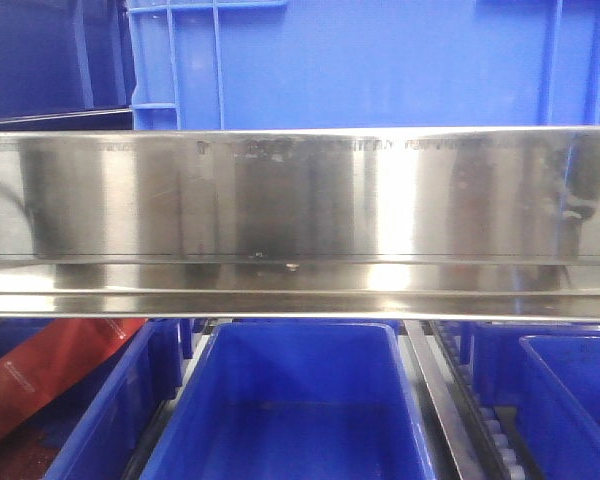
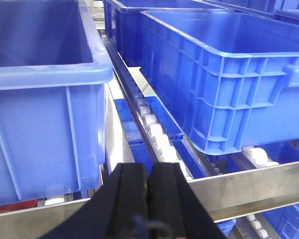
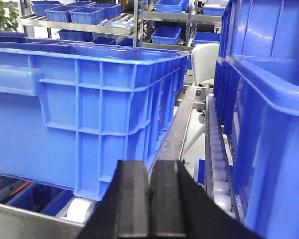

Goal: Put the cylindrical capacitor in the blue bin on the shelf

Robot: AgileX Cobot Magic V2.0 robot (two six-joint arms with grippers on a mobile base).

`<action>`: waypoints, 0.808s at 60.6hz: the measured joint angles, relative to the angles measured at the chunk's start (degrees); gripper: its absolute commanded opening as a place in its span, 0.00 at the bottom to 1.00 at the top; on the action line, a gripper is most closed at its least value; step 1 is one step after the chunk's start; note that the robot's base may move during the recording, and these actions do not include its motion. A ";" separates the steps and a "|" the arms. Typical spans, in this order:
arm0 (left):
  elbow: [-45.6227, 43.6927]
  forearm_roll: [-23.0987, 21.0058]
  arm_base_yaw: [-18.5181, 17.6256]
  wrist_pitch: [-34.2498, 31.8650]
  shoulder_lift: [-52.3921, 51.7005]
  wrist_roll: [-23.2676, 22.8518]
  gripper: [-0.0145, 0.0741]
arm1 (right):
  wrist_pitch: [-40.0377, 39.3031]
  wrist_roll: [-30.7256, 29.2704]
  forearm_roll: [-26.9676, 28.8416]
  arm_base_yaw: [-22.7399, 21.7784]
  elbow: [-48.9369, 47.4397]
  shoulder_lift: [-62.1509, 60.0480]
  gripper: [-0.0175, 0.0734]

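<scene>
The shelf's broad steel front rail (image 1: 300, 220) runs across the front view. Below it sits an open blue bin (image 1: 300, 400) with nothing visible inside. My left gripper (image 2: 148, 167) is shut, its black pads pressed together just before the shelf rail (image 2: 254, 186), pointing at the gap between two large blue bins (image 2: 40, 99) (image 2: 224, 79). My right gripper (image 3: 150, 163) is shut too, aimed between a ribbed blue bin (image 3: 89, 109) and another (image 3: 269, 124). The cylindrical capacitor is out of view, and nothing shows between either pair of pads.
White roller tracks (image 2: 154, 129) (image 3: 217, 149) run between the bins. A red package (image 1: 50, 370) lies in the lower-left bin. More blue bins stand above the rail (image 1: 380, 60) and on distant racks (image 3: 84, 15). A second steel rail (image 3: 20, 224) edges the right wrist view.
</scene>
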 measured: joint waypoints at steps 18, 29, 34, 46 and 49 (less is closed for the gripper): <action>4.55 -3.64 8.76 -4.86 -1.27 5.31 0.04 | 0.00 0.00 0.00 0.00 0.00 0.00 0.06; 14.60 -11.06 20.81 -18.54 -6.05 13.51 0.04 | 0.00 0.00 0.00 0.00 0.00 0.00 0.06; 19.79 -13.89 24.83 -23.35 -8.76 16.60 0.04 | 0.00 0.00 0.00 0.00 0.00 0.00 0.06; 32.37 -18.65 31.83 -34.27 -14.71 20.36 0.04 | -0.11 0.00 0.00 0.00 0.00 0.00 0.06; 35.01 -18.78 32.36 -36.74 -15.70 20.36 0.04 | -0.11 0.00 0.00 0.00 0.00 0.00 0.06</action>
